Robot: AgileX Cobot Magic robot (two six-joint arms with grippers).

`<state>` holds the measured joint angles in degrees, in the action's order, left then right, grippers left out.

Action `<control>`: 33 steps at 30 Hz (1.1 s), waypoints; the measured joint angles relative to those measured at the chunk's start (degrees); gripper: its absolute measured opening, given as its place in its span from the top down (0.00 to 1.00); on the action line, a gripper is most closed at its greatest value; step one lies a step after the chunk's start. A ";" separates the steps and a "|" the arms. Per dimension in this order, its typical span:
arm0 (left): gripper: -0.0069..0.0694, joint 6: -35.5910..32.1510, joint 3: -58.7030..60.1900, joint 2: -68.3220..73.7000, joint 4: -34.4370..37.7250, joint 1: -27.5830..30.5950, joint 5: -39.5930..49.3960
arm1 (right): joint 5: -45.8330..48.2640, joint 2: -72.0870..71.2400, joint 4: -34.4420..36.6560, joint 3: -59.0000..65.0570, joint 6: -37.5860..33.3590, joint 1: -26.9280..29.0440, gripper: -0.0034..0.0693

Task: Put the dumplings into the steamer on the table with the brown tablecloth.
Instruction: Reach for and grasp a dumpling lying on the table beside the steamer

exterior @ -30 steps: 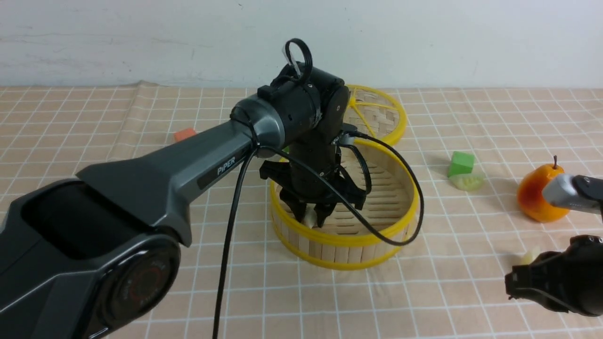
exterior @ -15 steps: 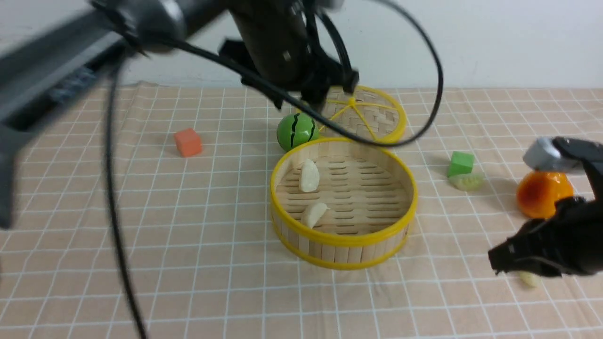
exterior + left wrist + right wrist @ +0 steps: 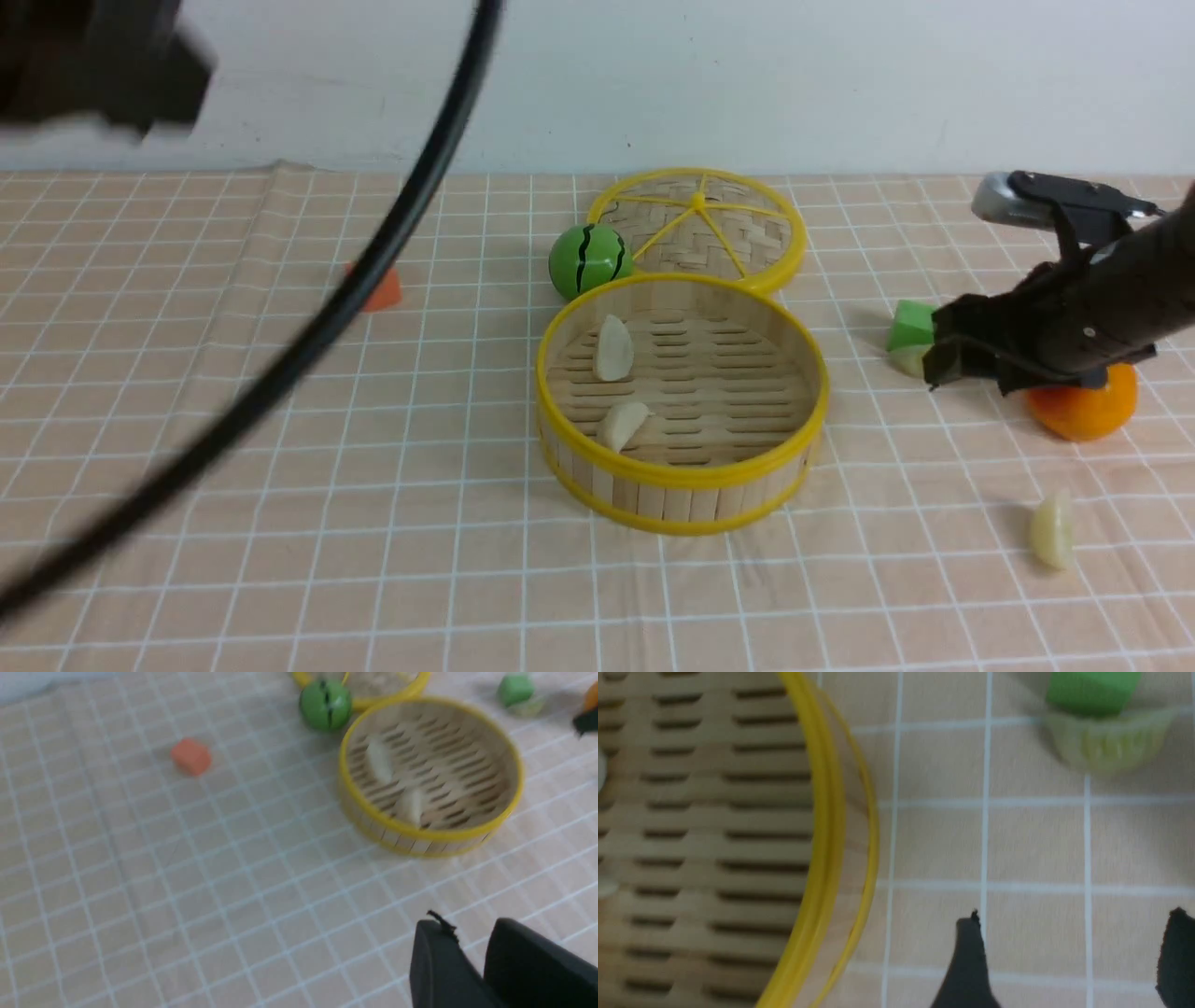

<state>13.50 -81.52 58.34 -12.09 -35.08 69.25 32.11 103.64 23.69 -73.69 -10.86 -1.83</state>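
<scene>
Retreating upper left with left gripper point(image 3: 472, 933) narrowly parted; shifting right gripper point(image 3: 1073, 919), now spread and empty, toward greenish dumpling point(image 3: 1108, 742).

The right pincer point(image 3: 1073, 933) has its two black fingertips spread wide over the grid-lined tablecloth point(image 3: 938, 840), with nothing between them. The steamer point(image 3: 826, 812), with yellow rim and slatted floor, lies just beside. A pale green dumpling point(image 3: 1108, 742) touches a green cube point(image 3: 1092, 690).
</scene>
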 joint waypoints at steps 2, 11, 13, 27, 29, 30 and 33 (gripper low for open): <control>0.72 3.06 11.33 -8.05 -2.35 0.00 -4.26 | -2.38 4.30 -0.07 -3.44 0.00 0.05 0.25; 0.74 16.18 45.74 -33.70 -8.91 0.00 -11.17 | -2.26 18.06 -1.17 -15.33 5.40 3.15 0.25; 0.75 17.95 48.65 -35.86 -11.22 0.00 -11.16 | -3.07 19.46 -1.34 -16.57 6.50 3.40 0.25; 0.75 20.52 58.51 -36.59 -25.73 0.00 -14.92 | -6.21 21.95 -0.57 -18.15 1.83 2.36 0.37; 0.75 20.52 58.77 -36.59 -25.85 0.00 -15.09 | -5.94 21.79 -0.22 -18.15 -0.43 2.24 0.37; 0.74 20.58 59.01 -36.59 -25.85 0.00 -15.15 | -5.38 21.55 0.05 -18.15 -1.64 2.18 0.37; 0.74 20.70 59.66 -36.59 -25.85 0.00 -15.45 | -2.27 20.71 1.21 -18.09 -3.50 1.70 0.37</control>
<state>34.20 -21.87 21.75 -37.94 -35.08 53.80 29.84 124.35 24.91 -91.77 -14.37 -0.13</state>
